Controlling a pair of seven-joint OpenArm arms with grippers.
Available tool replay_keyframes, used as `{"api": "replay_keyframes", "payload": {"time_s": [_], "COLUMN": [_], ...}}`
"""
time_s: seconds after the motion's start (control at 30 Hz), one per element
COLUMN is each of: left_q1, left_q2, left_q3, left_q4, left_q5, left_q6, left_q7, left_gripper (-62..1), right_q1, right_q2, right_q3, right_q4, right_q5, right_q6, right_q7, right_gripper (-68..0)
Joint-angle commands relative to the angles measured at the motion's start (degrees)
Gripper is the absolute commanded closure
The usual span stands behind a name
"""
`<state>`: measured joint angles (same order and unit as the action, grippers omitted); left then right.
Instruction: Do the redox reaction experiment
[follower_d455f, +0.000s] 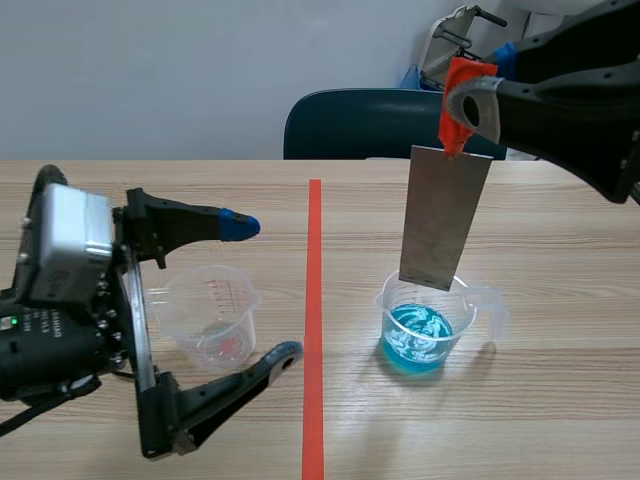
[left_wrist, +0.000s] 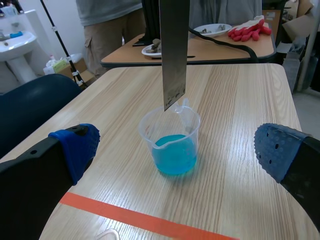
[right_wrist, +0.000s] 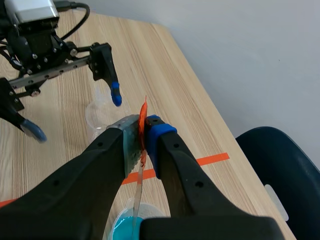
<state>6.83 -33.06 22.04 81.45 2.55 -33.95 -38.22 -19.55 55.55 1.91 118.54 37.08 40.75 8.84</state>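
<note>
A clear beaker (follower_d455f: 428, 322) holding blue liquid (left_wrist: 174, 152) stands right of the red tape line. Straight above it hangs a grey metal strip (follower_d455f: 444, 215) with an orange-red tab (follower_d455f: 461, 100) at its top; its lower edge is level with the beaker's rim, above the liquid. My right gripper (right_wrist: 144, 134) is shut on that tab, and the strip (right_wrist: 138, 192) runs down from it toward the beaker (right_wrist: 131, 221). An empty clear beaker (follower_d455f: 215, 316) stands left of the tape. My left gripper (follower_d455f: 265, 290) is open beside it, its blue pads (left_wrist: 75, 147) wide apart.
A dark blue chair (follower_d455f: 360, 125) stands behind the table's far edge. In the left wrist view a person (left_wrist: 110, 22) stands beyond the table, by a second table (left_wrist: 220, 45) with bowls and red gloves (left_wrist: 248, 27). The red tape line (follower_d455f: 313, 320) divides the tabletop.
</note>
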Motion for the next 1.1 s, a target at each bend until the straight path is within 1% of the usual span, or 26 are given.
{"api": "replay_keyframes", "payload": {"time_s": [0.0,0.23,0.5,0.63,1.07], "left_q1": [1.2,5.9,10.2,10.5,10.5], "left_q2": [-1.0,-5.2,-7.8,-7.9,-7.7], "left_q3": [-1.2,-6.3,-10.9,-11.5,-11.5], "left_q4": [1.4,3.3,3.4,3.4,3.4], "left_q5": [-2.0,-1.9,-1.9,-1.3,-1.2], "left_q6": [-0.1,-0.5,-0.5,-0.5,-0.5], "left_q7": [-1.4,-4.2,-7.5,-7.2,-7.0], "left_gripper": [-62.3,-62.3,-62.3,-62.3,-62.3], "right_q1": [1.1,1.1,1.1,1.1,1.1], "right_q2": [-0.2,-0.2,-0.2,-0.2,-0.2], "right_q3": [0.7,0.7,0.7,0.7,0.7], "right_q4": [0.3,0.3,0.3,0.3,0.3], "right_q5": [0.7,0.7,0.7,0.7,0.7], "right_q6": [-0.4,-0.4,-0.4,-0.4,-0.4], "right_q7": [1.2,1.2,1.2,1.2,1.2], "right_gripper": [-0.9,-0.9,-0.9,-0.9,-0.9]}}
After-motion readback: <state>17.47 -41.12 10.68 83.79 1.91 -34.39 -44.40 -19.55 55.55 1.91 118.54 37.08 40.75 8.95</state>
